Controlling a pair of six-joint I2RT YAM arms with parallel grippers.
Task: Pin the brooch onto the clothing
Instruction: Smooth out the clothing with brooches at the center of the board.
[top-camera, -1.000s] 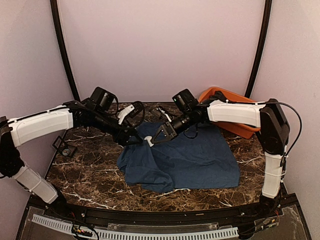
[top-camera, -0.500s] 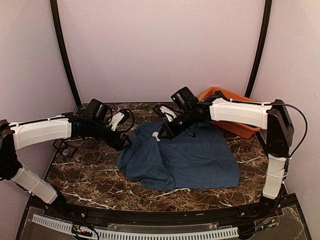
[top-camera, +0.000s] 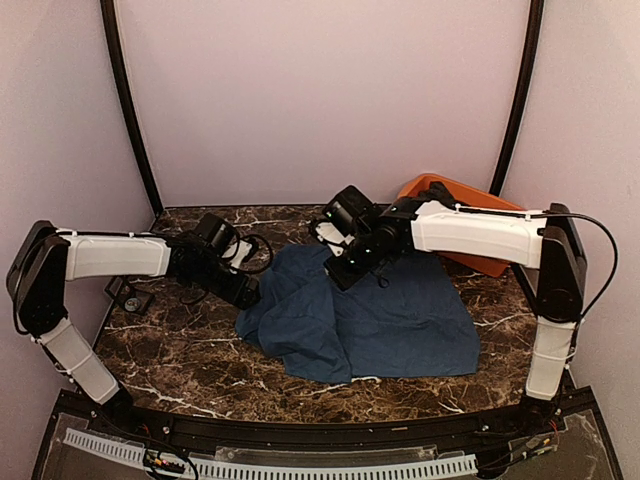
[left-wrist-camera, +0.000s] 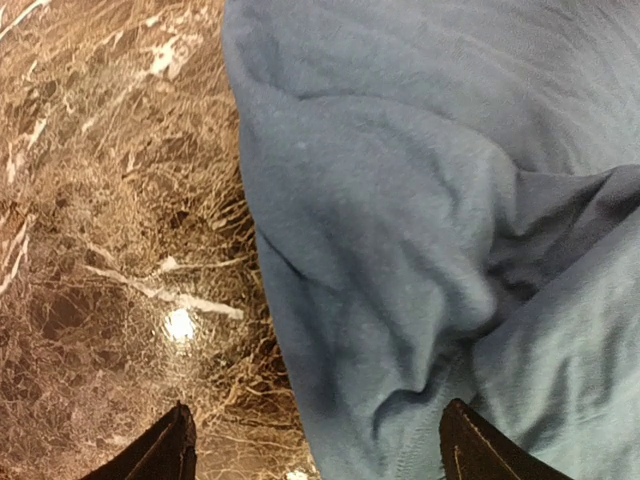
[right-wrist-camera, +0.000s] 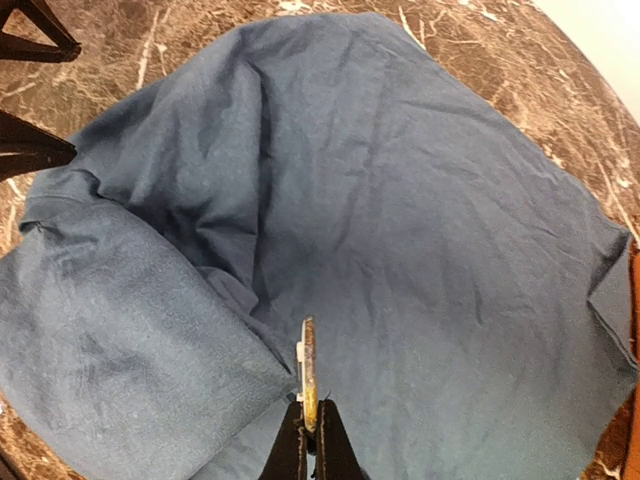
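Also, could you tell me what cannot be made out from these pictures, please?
- Thin flat pale-brown brooch: right wrist view shows only its edge in the shut right claw; face and pin unseen.
- Orange plastic tub: top view, the right arm covers its inside.
- Small dark object beside the left arm: top view, too small to identify.
- Dark navy-blue fabric T-shirt: all views, folds hide collar and sleeves.

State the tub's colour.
The tub is orange, clearest in the top external view.
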